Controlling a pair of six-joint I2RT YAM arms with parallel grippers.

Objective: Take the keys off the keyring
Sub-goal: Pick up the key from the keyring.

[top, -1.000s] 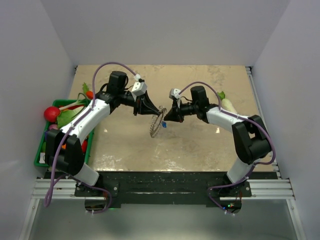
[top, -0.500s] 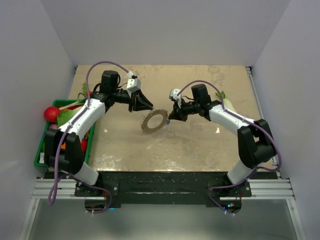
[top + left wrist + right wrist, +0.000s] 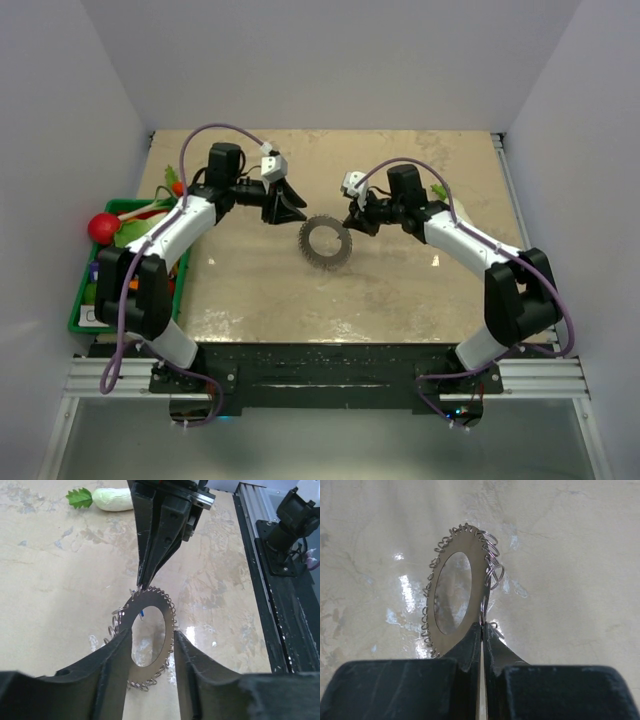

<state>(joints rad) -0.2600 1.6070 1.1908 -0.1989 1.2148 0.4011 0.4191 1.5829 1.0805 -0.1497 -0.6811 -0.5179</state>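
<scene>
Now the left tool (image 3: 294, 208) has spread, off the keyring (image 3: 310, 243).

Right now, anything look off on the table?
The white radish lies loose on the table's right side, away from the green bin of produce. The keyring stands on edge, pinched at its rim by the right gripper alone; left gripper open, off it.

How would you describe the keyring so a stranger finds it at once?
Look at the middle of the beige table. The keyring is the flat grey ring pinched by the right gripper. Only it has a fringe of small wire loops.
</scene>
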